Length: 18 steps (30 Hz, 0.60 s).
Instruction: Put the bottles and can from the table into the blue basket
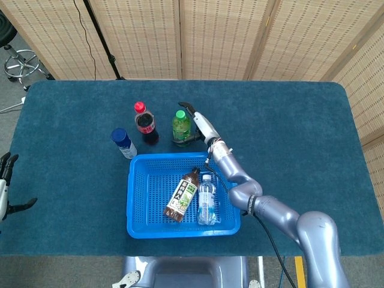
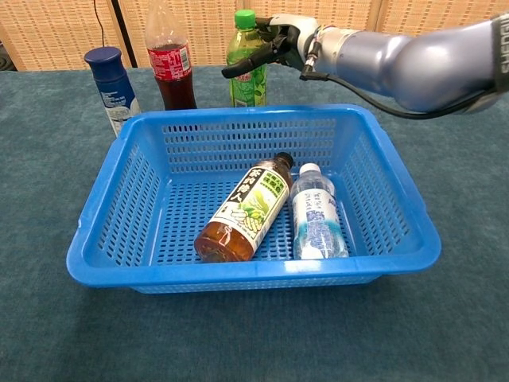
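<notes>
— While we look down from the head view, our right hand (image 1: 197,124) sits against the green-capped bottle (image 1: 181,127), fingers spread around it; whether they have clamped yet we cannot tell. It stands on the table (image 1: 300,120) just behind the blue basket (image 1: 138,204).

— We'd judge it light, smooth plastic, somewhat slippery; better to take it round the labelled middle than the cap. Our left hand (image 1: 6,189) hangs open at the table's edge.

— From the chest view, the cola bottle (image 2: 169,60) and the blue can (image 2: 111,87) stand left of the green one.

— The table's teal cloth looks soft and grippy; woven screens (image 1: 216,36) close off the room behind.
</notes>
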Motion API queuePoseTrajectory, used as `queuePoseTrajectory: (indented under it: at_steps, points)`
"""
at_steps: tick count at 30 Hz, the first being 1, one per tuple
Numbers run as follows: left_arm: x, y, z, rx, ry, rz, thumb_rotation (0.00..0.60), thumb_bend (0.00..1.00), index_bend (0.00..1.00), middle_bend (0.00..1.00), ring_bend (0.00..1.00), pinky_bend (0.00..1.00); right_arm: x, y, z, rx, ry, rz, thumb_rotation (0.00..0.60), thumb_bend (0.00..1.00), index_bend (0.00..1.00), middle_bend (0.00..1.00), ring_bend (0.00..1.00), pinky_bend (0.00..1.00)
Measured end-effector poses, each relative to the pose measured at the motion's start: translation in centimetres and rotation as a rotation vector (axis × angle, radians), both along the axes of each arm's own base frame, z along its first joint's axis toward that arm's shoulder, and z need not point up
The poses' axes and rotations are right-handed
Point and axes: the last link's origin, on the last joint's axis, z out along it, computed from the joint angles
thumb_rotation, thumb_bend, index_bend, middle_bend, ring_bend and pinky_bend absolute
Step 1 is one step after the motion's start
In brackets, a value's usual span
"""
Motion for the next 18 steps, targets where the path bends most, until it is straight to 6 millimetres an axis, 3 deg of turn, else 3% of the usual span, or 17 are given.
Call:
queuePoseTrajectory:
  at_steps: [2, 4, 6, 9, 12, 18]
  points:
    - [-0.2, 0.1, 0.1, 0.004, -0.004, 0.008, 0.600, 0.06, 0.00, 0.00, 0.00, 0.00, 0.7, 0.0, -0.8, 0.002, -0.019, -0.013, 0.600, 0.00, 0.02, 0.04, 0.00, 0.04]
    - [-0.3, 0.2, 0.3, 0.007, -0.008, 0.012, 0.600, 0.06, 0.00, 0.00, 0.00, 0.00, 1.0, -0.4, -1.2, -0.016, -0.027, -0.031, 0.600, 0.00, 0.15, 0.18, 0.10, 0.17]
    - [-0.4, 0.2, 0.4, 0.011, -0.013, 0.014, 0.600, 0.06, 0.00, 0.00, 0.00, 0.00, 0.9, -0.7, -1.4, -0.039, -0.031, -0.052, 0.600, 0.00, 0.38, 0.46, 0.38, 0.42]
    - [-0.4, 0.3, 0.5, 0.014, -0.017, 0.015, 0.600, 0.06, 0.00, 0.00, 0.00, 0.00, 0.9, -0.9, -1.8, -0.085, -0.046, -0.088, 0.600, 0.00, 0.58, 0.70, 0.63, 0.67]
    - [-0.4, 0.2, 0.5, 0.010, -0.018, 0.011, 0.600, 0.06, 0.00, 0.00, 0.00, 0.00, 1.0, -0.9, -1.6, -0.124, -0.072, -0.100, 0.600, 0.06, 0.63, 0.76, 0.70, 0.76]
    - [0.0, -0.1, 0.5, 0.007, -0.020, -0.011, 0.600, 0.06, 0.00, 0.00, 0.00, 0.00, 0.8, -0.6, -0.4, -0.176, -0.097, -0.067, 0.600, 0.13, 0.63, 0.76, 0.71, 0.79]
